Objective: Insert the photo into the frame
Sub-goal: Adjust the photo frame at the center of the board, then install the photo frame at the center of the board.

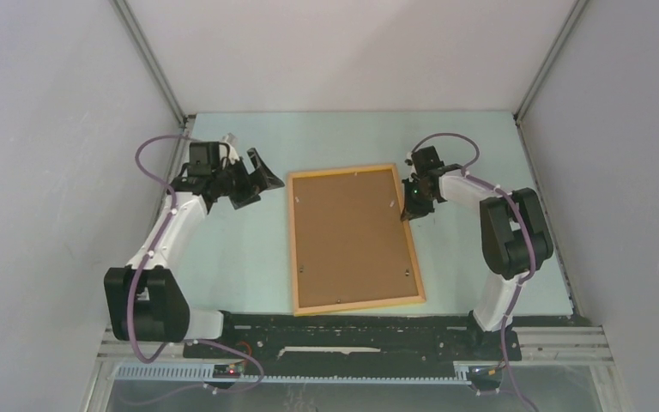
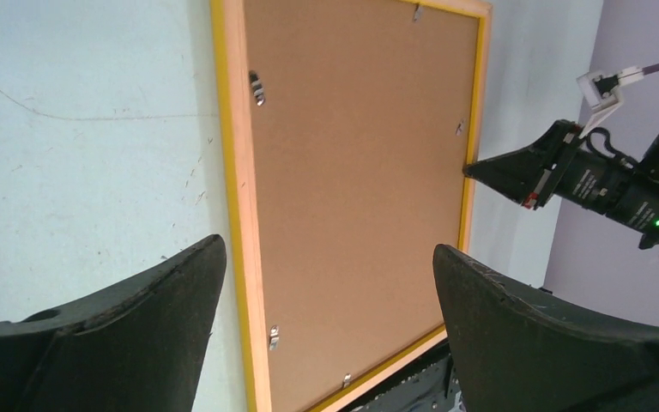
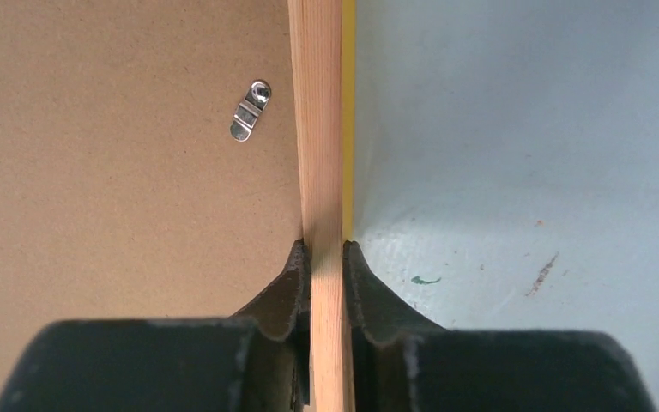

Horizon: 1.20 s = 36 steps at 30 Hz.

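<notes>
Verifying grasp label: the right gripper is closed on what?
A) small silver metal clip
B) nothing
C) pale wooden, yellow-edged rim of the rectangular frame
C: the right wrist view shows the right gripper holding the rectangular wooden frame by its rim, a finger on each side, clear of the small silver clip.

1. One frame [image 3: 322, 103], rim pinched in my right gripper [image 3: 324, 251].
2. One backing board [image 3: 120, 189], left of that gripper.
3. Five metal clips [image 2: 257, 86] visible, nearest just ahead-left.
4. Two grippers, counting my left gripper [image 2: 328, 249].

Robot lab cell; bare grey walls [image 1: 34, 129]; pale table [image 1: 249, 257]; aluminium rails [image 1: 150, 60]
</notes>
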### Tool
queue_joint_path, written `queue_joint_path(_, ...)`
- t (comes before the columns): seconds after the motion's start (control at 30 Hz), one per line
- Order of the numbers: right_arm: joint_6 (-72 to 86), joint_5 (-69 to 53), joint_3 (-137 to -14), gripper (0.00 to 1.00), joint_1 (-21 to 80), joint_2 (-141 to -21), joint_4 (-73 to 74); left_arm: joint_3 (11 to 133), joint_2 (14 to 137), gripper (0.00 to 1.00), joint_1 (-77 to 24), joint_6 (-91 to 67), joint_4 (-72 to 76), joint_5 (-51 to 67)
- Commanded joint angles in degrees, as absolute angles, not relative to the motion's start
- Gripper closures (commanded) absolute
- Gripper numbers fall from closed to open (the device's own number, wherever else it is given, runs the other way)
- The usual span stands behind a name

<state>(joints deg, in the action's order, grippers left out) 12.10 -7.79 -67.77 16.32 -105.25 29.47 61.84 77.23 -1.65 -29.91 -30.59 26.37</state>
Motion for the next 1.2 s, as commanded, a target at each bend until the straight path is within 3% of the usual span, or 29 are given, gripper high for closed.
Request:
queue_joint_path(0.0,12.62,-5.07,-70.79,0.79,13.94,-104.59,32.19,55.64,75.29,0.03,-2.29,-31.33,-25.43,28.5)
queue_joint_path(0.17,16.85,-6.98,-73.66,0.48,14.33,-104.19,34.26,48.34,72.31,0.03,-5.25,-30.72,-24.02,22.78)
queue_joint_path(0.23,17.62,-6.36,-75.79,0.44,15.28,-105.6,34.5,46.39,72.77,0.03,-7.01,-31.12,-22.98,20.6)
queue_joint_path(0.37,20.77,-1.84,-82.15,0.46,16.53,-110.97,39.17,45.76,77.27,0.06,-10.28,-33.85,-19.49,19.72)
queue_joint_path(0.47,21.77,-0.17,-83.34,0.55,17.25,-112.26,39.15,46.12,81.19,0.09,-11.94,-36.22,-17.38,18.6)
queue_joint_path(0.57,22.76,1.77,-83.41,0.58,17.03,-112.5,38.98,44.62,84.55,0.13,-12.12,-39.79,-12.29,20.95)
queue_joint_path(0.73,22.25,3.49,-83.07,0.47,16.16,-110.96,39.9,43.77,90.12,0.14,-12.23,-43.47,-6.62,23.8)
queue_joint_path(0.93,19.75,1.95,-77.52,0.44,16.0,-109.97,37.73,42.93,91.69,0.18,-12.51,-45.0,-2.46,24.29)
queue_joint_path(1.17,22.05,0.68,-80.76,0.34,17.49,-112.55,36.03,40.58,91.5,0.23,-12.66,-44.23,1.07,23.81)
